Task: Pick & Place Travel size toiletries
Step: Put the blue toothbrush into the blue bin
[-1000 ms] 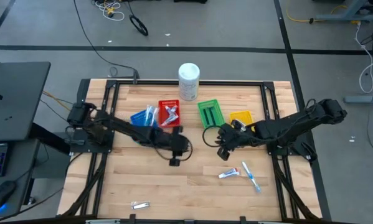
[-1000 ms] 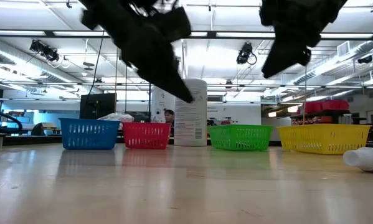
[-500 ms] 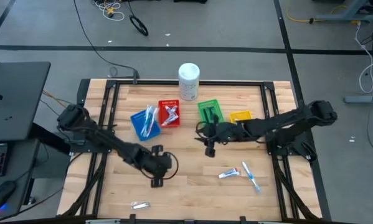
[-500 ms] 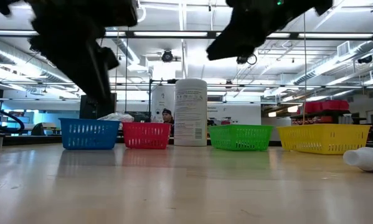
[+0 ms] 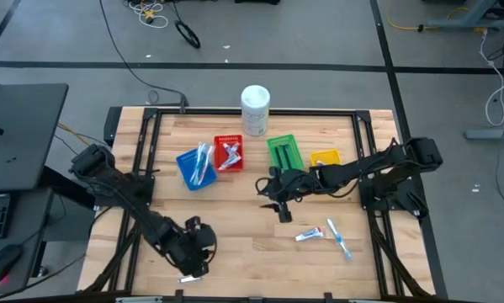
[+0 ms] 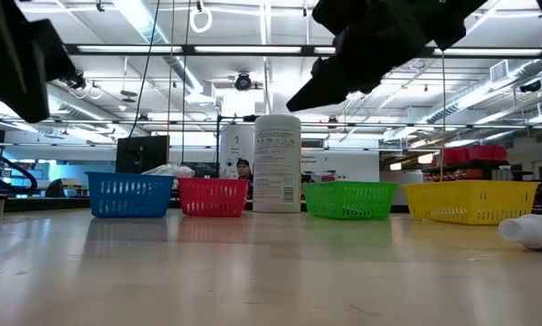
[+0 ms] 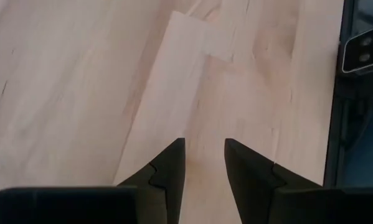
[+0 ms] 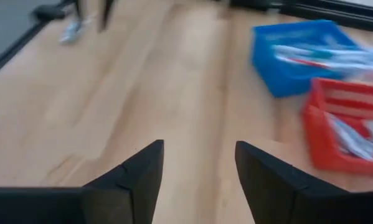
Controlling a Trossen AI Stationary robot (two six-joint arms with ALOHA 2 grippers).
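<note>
left gripper [image 5: 193,263] had moved to the near edge, fingers parted, empty; right gripper [image 5: 278,204] half open over smooth pale wooden table [image 5: 252,240].

In the low view a white tube [image 6: 535,232] at the right edge is cut off, its far end out of frame. Both arms show there only as dark shapes cropped by the top edge. In the right wrist view the blue basket [image 8: 301,55] and red basket [image 8: 347,127] hold blurred contents (items cannot be told apart). The silvery item [image 5: 189,277] near the left pincer [image 5: 194,261] is too small to identify.
</note>
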